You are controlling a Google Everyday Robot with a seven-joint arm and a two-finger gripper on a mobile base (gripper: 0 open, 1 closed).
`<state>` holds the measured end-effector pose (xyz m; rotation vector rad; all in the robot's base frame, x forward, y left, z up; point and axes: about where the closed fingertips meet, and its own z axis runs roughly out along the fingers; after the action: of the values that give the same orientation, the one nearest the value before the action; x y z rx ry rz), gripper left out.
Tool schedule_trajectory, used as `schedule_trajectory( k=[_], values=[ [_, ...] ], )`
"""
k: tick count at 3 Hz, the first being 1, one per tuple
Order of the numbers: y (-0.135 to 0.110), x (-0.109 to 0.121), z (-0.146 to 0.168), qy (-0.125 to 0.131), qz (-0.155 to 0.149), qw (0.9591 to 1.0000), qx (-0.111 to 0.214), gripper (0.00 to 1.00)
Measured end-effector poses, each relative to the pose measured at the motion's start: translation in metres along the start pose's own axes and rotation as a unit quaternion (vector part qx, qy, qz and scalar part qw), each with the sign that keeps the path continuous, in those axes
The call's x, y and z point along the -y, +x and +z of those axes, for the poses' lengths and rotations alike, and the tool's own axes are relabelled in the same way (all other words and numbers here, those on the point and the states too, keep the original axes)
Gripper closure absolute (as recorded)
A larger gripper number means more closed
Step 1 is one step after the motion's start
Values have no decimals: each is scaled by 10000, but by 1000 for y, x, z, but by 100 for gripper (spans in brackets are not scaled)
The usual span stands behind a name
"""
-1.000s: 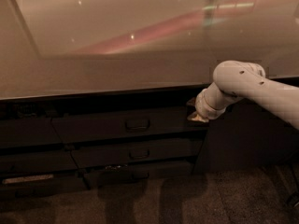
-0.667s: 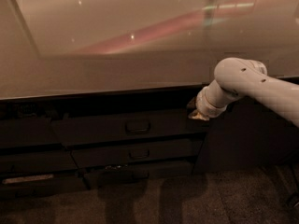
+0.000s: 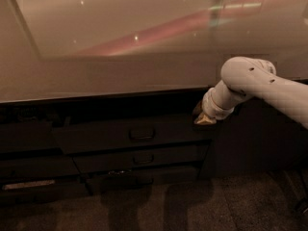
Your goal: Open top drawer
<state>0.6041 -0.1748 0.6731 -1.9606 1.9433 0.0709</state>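
Note:
The top drawer (image 3: 110,136) is a wide dark front under the countertop, with a small curved handle (image 3: 142,134) at its centre. It stands slightly out from the cabinet face. My white arm (image 3: 269,88) reaches in from the right. The gripper (image 3: 202,115) is at the drawer's upper right corner, just below the counter edge and to the right of the handle. Only its tan tip shows against the dark front.
A pale glossy countertop (image 3: 120,57) overhangs the drawers. Two slimmer dark drawer fronts (image 3: 144,159) with small handles sit below the top one. More dark fronts (image 3: 29,170) are at the left. A dark cabinet panel (image 3: 255,143) is at the right. Speckled floor (image 3: 168,206) lies below.
The arm and gripper stay at the drawer's right end, shifted very slightly. The drawer front has come out a little further.

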Motion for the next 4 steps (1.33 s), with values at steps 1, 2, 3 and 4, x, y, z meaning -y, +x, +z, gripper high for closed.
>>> schedule_trajectory(
  k=[1, 2, 3, 4],
  values=[
    [0, -1, 1, -60, -4, 10000, 3, 100],
    [-1, -3, 0, -49, -21, 10000, 18, 100],
    [-1, -5, 0, -38, -41, 10000, 36, 100],
    [-2, -17, 0, 38, -173, 9998, 126, 100]
  ],
)
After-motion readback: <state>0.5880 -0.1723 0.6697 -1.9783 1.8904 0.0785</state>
